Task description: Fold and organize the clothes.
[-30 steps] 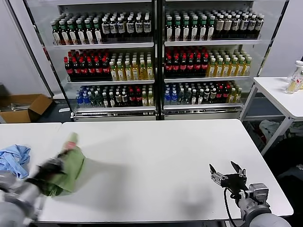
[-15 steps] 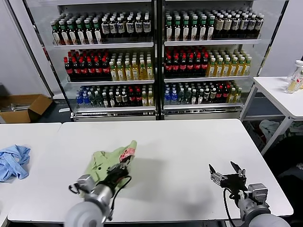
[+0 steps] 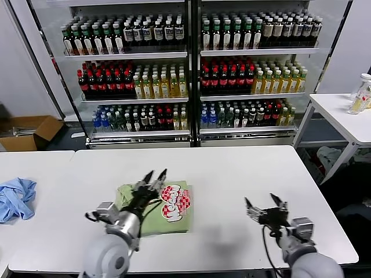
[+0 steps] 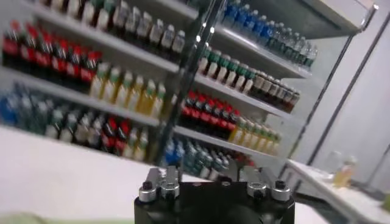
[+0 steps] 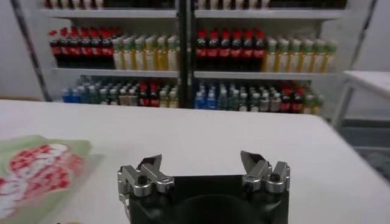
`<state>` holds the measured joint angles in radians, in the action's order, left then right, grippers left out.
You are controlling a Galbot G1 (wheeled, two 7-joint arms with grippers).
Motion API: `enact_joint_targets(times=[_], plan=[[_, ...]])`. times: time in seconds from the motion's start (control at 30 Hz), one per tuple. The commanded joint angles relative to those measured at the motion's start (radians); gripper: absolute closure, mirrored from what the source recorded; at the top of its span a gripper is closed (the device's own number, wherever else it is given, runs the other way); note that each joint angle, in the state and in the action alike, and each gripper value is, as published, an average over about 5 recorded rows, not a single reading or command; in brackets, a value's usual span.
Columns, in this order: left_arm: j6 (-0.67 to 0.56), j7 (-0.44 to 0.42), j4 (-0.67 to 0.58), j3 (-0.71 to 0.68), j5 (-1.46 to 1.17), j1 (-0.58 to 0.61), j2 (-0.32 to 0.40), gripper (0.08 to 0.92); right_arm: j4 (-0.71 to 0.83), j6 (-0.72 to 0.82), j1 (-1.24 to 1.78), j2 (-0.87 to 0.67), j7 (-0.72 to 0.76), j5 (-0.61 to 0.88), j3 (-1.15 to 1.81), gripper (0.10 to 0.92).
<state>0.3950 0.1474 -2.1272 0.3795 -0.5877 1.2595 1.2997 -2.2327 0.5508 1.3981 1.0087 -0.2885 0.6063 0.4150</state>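
Under left gripper (image 3: 155, 175): polo shirt (image 3: 168, 202), logo up, released; fingers spread.
Right gripper (image 3: 264, 207): spread, empty, well apart.
Advice: lift clear without snagging cloth.

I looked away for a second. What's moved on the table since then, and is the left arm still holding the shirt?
The left end effector carried the light green polo shirt with the red-and-white checkered logo from the table's left edge to the middle and let go; it now lies flat, logo up, fingers open above it. The right end effector shifted slightly left, still open and empty. The light blue garment stayed put.
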Motion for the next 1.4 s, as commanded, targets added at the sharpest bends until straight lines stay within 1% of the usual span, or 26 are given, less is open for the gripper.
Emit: enact_joint_targets(times=[0.03, 0.1, 0.23, 0.33, 0.53, 0.6, 0.7, 0.83, 1.07, 1.23, 1.4], plan=[[-0.169, -0.149, -0.03, 0.347, 0.207, 0.222, -0.234, 0.41, 0.288, 0.014, -0.393, 0.251, -0.038, 0.03, -0.543, 0.203], [-0.17, -0.149, -0.04, 0.371, 0.2, 0.249, -0.231, 0.358, 0.354, 0.021, -0.442, 0.293, -0.054, 0.06, -0.587, 0.203], [-0.174, -0.149, -0.044, 0.372, 0.206, 0.269, -0.21, 0.241, 0.425, 0.027, -0.493, 0.324, -0.078, 0.094, -0.624, 0.203], [-0.174, -0.149, -0.043, 0.356, 0.211, 0.263, -0.197, 0.19, 0.45, 0.028, -0.506, 0.323, -0.099, 0.109, -0.623, 0.203], [-0.174, -0.152, -0.038, 0.337, 0.223, 0.249, -0.193, 0.177, 0.469, 0.028, -0.504, 0.31, -0.198, 0.183, -0.6, 0.203], [-0.175, -0.153, -0.036, 0.339, 0.223, 0.249, -0.196, 0.177, 0.462, 0.028, -0.498, 0.298, -0.225, 0.204, -0.59, 0.218], [-0.178, -0.153, -0.031, 0.341, 0.223, 0.25, -0.197, 0.177, 0.452, 0.028, -0.489, 0.283, -0.253, 0.23, -0.579, 0.284], [-0.18, -0.153, -0.03, 0.336, 0.227, 0.249, -0.19, 0.177, 0.443, 0.028, -0.476, 0.278, -0.273, 0.254, -0.571, 0.397], [-0.182, -0.153, -0.021, 0.332, 0.234, 0.246, -0.184, 0.177, 0.445, 0.027, -0.468, 0.282, -0.25, 0.246, -0.568, 0.587], [-0.197, -0.153, -0.004, 0.336, 0.235, 0.245, -0.188, 0.177, 0.382, 0.001, -0.457, 0.262, -0.168, 0.158, -0.535, 0.735], [-0.261, -0.173, 0.032, 0.33, 0.243, 0.225, -0.193, 0.177, 0.271, -0.006, -0.449, 0.16, -0.087, 0.068, -0.403, 0.87]])
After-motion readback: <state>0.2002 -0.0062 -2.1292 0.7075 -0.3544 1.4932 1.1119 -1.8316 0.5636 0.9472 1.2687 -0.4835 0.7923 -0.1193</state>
